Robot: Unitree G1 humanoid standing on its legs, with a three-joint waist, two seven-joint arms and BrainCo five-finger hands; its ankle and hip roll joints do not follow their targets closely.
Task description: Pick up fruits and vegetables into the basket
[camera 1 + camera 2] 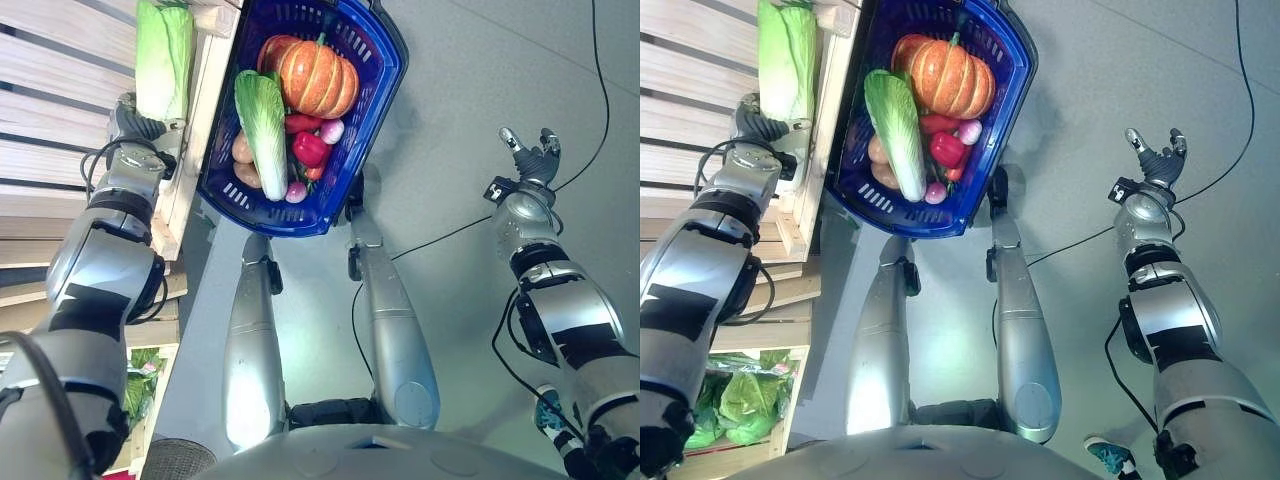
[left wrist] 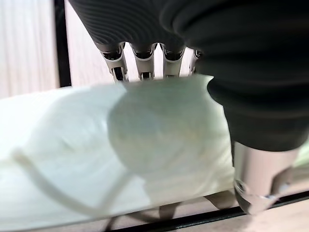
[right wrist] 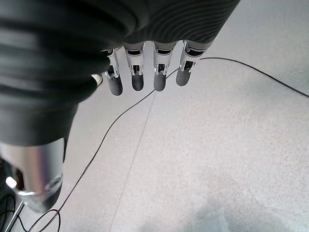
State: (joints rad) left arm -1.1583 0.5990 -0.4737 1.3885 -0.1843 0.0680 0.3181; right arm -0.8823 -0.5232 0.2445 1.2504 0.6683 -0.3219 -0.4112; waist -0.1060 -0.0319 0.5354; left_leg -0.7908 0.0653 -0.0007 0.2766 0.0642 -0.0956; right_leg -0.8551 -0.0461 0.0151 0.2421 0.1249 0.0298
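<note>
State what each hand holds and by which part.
The left hand is open around a napa cabbage at its pale base end, not gripping it. The right hand holds nothing.

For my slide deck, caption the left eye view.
Left hand open around a cabbage on the wooden shelf beside the filled blue basket.

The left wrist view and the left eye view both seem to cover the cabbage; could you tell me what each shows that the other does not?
The left wrist view alone shows the left hand from close up, its fingers and thumb open on either side of the pale cabbage.

The left eye view alone shows the blue basket holding a pumpkin, a second cabbage and a red pepper, plus the right hand open over the floor.

Both show the left hand on that cabbage at the wooden rack.
</note>
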